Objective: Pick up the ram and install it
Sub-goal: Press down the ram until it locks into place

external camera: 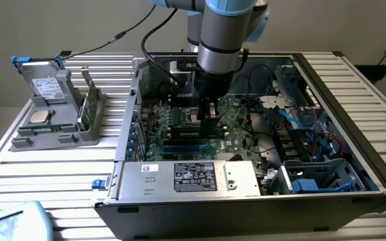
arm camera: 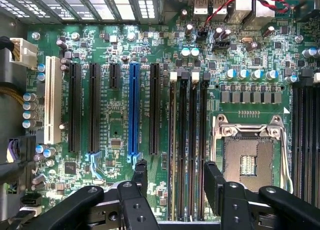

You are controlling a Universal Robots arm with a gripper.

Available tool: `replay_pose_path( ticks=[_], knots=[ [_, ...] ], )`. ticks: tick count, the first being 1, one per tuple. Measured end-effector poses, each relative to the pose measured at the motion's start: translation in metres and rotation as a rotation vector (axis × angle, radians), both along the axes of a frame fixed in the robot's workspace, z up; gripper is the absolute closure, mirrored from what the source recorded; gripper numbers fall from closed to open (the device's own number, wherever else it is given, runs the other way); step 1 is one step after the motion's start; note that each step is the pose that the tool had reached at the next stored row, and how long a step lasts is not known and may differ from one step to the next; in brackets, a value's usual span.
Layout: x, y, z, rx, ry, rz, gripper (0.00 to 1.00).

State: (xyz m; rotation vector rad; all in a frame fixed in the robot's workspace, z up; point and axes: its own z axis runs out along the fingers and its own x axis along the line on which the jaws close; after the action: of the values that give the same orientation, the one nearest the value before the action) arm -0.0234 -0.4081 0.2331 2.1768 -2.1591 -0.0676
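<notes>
We're over the open computer case now, and the arm reaches straight down into it from the far side. The gripper hangs low over the motherboard, just near of the processor socket.

From the wrist view the gripper is spread wide. One black finger sits on the side of the blue expansion slot, and the other on the socket side. Nothing is clamped between them; the bank of memory slots runs straight through the gap.

And the ram? In the exterior view we make out a long dark strip with a green lower edge, standing on edge right under the fingers – that looks like it, up in the slot bank. Which slot it occupies we can't tell, nor whether it is pressed fully home.

Out on the table, at the exterior view's left, the grey parts holder stands well apart from the case. It carries a green card on edge and a small silver chip lying flat. At the near end of the case sits the silver power supply.
</notes>
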Motion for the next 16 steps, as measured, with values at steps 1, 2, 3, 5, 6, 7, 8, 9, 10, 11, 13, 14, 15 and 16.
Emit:
replay_pose_path(
  ticks=[1,2,3,5,6,7,8,9,10,11,13,14,15,16],
  knots=[
    [0.0,0.0,0.0,0.0,0.0,0.001,0.42],
    [0.0,0.0,0.0,0.0,0.0,0.001,0.42],
    [0.0,0.0,0.0,0.0,0.0,0.002,0.42],
    [0.0,0.0,0.0,0.0,0.0,0.004,0.42],
    [0.0,0.0,0.0,0.0,0.0,0.004,0.44],
    [0.0,0.0,0.0,0.0,0.0,0.005,0.44],
    [0.0,0.0,0.0,0.0,0.0,0.006,0.51],
    [0.0,0.0,0.0,0.0,0.0,0.007,0.57],
    [0.0,0.0,0.0,0.0,0.0,0.007,0.57],
    [0.0,0.0,0.0,0.0001,0.0,0.008,0.63],
    [0.0,0.0,0.0,0.0,0.0,0.01,0.69],
    [0.0,0.0,0.0,0.0001,0.0,0.01,0.75],
    [0.0,0.0,0.0,0.0001,0.0,0.011,0.81],
    [0.0,0.0,0.0,0.0,0.0,0.012,0.81]
  ],
)
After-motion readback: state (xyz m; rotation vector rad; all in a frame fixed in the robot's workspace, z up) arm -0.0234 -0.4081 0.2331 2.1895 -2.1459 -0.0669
